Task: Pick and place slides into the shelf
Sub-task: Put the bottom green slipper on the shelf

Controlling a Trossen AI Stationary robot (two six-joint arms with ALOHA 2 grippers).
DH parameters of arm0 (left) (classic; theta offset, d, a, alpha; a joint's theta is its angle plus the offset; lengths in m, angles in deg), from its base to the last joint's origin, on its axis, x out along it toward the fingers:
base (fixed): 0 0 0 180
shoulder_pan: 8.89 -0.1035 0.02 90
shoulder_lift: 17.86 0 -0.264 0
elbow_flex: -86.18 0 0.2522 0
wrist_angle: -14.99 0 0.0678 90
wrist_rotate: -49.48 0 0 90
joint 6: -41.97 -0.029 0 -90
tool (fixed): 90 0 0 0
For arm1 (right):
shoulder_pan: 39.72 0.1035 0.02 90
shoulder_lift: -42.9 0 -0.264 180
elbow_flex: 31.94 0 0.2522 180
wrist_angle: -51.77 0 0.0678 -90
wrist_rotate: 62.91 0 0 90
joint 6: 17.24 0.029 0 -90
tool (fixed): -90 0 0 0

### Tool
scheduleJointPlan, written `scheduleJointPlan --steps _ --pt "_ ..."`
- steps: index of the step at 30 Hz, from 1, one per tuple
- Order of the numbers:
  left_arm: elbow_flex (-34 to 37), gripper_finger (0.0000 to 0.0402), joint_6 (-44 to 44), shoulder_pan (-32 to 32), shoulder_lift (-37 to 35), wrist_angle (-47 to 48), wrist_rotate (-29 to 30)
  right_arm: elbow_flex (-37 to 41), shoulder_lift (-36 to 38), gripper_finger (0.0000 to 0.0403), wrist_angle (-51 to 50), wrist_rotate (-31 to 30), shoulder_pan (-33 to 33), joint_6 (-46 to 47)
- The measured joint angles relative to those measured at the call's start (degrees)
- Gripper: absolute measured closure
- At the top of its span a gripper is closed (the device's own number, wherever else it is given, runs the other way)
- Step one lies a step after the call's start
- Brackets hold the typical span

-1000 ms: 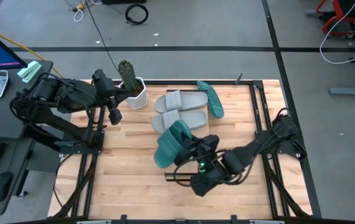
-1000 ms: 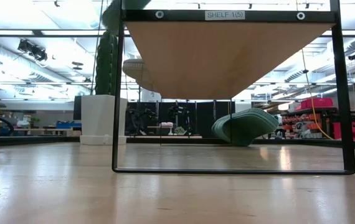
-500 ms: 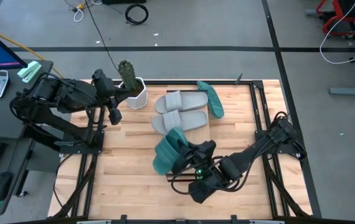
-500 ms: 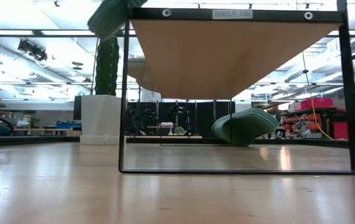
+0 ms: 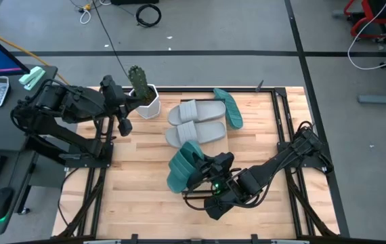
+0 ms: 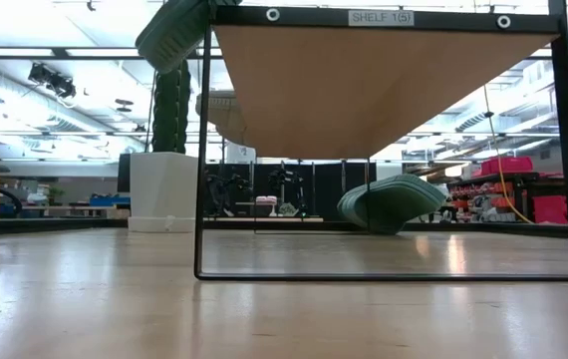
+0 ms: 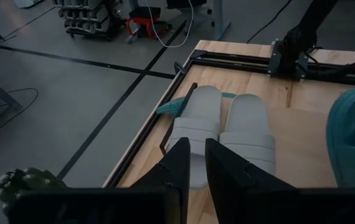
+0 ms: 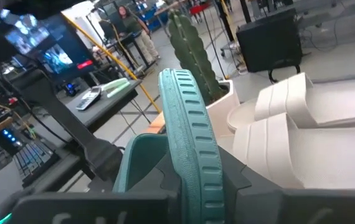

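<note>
We see a teal-green rubber slide sandal (image 5: 183, 165) held on its edge in the right gripper (image 5: 203, 169), over the left edge of the near part of the long light-wood shelf board (image 5: 225, 140); in the right wrist view its ribbed sole (image 8: 189, 149) stands clamped between the two dark fingers, which are closed against it. Two light grey rubber slide sandals (image 5: 196, 120) lie side by side on the shelf board, soles down, touching one another; the upper one (image 5: 197, 109) sits nearer the table's far edge, the lower one (image 5: 195, 131) just beside the held sandal. A second teal-green slide sandal (image 5: 231, 107) lies tilted at the far end of the board, close to the grey pair. In the low view the shelf's thin black metal frame (image 6: 202, 150) stands on the butcher-block wooden tabletop (image 5: 139, 190), and the held sandal (image 6: 172, 30) shows above its top corner. The left gripper (image 5: 122, 122) waits over the table's left side, near a green cactus in a white pot (image 5: 141, 93); its fingers (image 7: 179, 163) stand almost together, a thin gap between them, holding nothing.
</note>
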Motion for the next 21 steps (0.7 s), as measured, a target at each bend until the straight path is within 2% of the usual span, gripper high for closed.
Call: scheduleJointPlan --steps 5,12,16,21 --pt "0.0 0.0352 0.0 0.0 0.0 0.0 0.0 0.0 0.1 0.0355 -3.7 4.1 -0.9 3.0" --pt "0.0 0.0349 -0.1 0.0 0.0 0.0 0.0 0.0 0.1 0.0355 -15.5 5.2 -1.6 17.7" --pt "0.0 0.0345 -0.1 0.0 0.0 0.1 0.0 0.0 0.1 0.0355 -20.2 7.0 -2.5 22.8" --pt "0.0 0.0348 -0.2 0.0 0.0 0.5 0.0 0.0 0.1 0.0355 -25.7 13.0 -3.9 26.5"
